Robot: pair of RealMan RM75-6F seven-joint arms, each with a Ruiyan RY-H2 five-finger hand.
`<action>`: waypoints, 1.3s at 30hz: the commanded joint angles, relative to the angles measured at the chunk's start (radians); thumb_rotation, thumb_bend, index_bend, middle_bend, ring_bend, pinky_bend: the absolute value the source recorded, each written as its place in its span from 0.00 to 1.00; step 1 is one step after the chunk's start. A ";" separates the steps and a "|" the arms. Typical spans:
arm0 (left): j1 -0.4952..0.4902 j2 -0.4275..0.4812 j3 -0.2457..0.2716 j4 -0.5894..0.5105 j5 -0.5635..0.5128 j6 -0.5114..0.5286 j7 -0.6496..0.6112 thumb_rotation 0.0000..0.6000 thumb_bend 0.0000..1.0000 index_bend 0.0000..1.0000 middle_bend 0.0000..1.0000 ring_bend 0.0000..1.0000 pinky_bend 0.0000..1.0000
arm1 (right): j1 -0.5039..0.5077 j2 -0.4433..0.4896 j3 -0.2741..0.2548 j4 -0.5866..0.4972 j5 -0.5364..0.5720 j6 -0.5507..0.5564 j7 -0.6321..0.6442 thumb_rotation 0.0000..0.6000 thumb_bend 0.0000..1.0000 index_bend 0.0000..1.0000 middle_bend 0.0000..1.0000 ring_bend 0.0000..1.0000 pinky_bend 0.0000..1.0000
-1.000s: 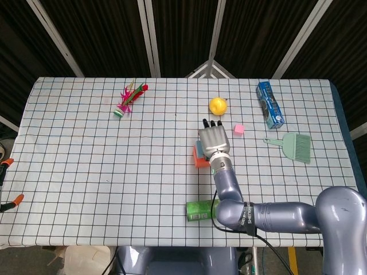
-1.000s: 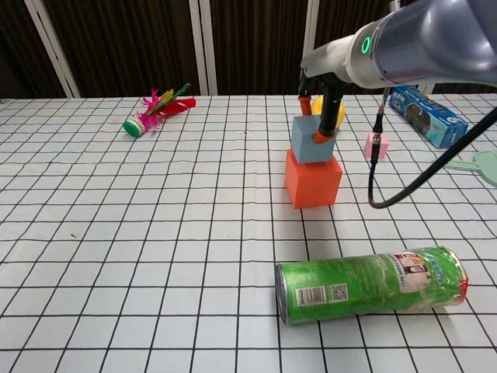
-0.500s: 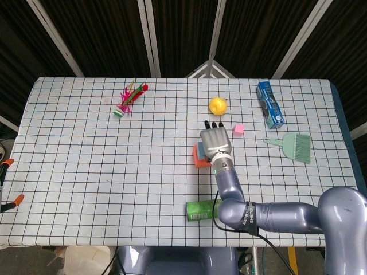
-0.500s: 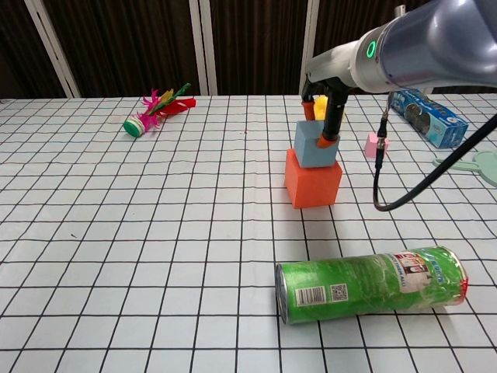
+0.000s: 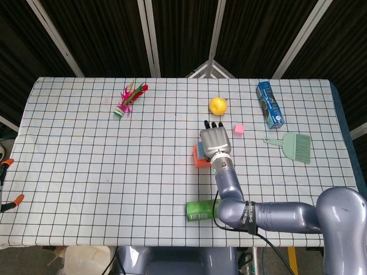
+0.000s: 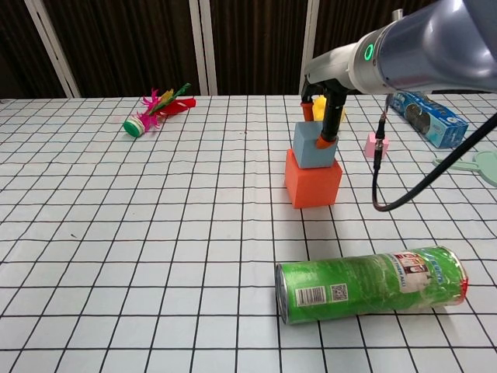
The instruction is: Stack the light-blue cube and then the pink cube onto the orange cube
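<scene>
A: Where did the light-blue cube (image 6: 314, 144) sit at that point?

B: On top of the orange cube (image 6: 312, 179), resting on its upper face but set a little toward the far right edge. The right hand (image 6: 321, 116) had its orange-tipped fingers down over the blue cube's top and right side, gripping it as far as the chest view showed. The left hand was at the left edge of the head view.

A: And the small pink cube (image 6: 376, 144)?

B: On the checked cloth of the counter (image 6: 155, 233), apart from the stack to its right, untouched.

A: What could have gone wrong from there?

B: I judged the release to be the risky bit. With the blue cube sitting off-centre, fingers dragging as they opened could have tipped or slid it off the orange one. Reaching next for the pink cube, the forearm or its dangling black cable (image 6: 377, 175) might have brushed the stack.

A: Any containers?

B: A green cylindrical snack can (image 6: 371, 284) lay on its side near the front edge, and a blue box (image 6: 428, 115) lay at the far right. What either held I couldn't tell.
</scene>
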 commanded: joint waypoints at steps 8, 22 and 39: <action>0.000 0.000 0.000 -0.001 0.001 0.001 0.000 1.00 0.20 0.14 0.01 0.00 0.02 | 0.003 0.003 -0.002 -0.003 0.013 -0.008 -0.014 1.00 0.74 0.71 0.08 0.13 0.13; -0.001 -0.001 0.000 -0.004 -0.004 -0.001 0.005 1.00 0.20 0.14 0.01 0.00 0.02 | 0.005 0.010 -0.003 -0.011 0.020 -0.020 -0.016 1.00 0.70 0.35 0.08 0.13 0.13; -0.001 0.000 0.000 -0.006 -0.007 -0.002 0.007 1.00 0.20 0.14 0.01 0.00 0.02 | 0.022 0.035 -0.014 -0.034 0.094 -0.035 -0.059 1.00 0.58 0.13 0.08 0.10 0.10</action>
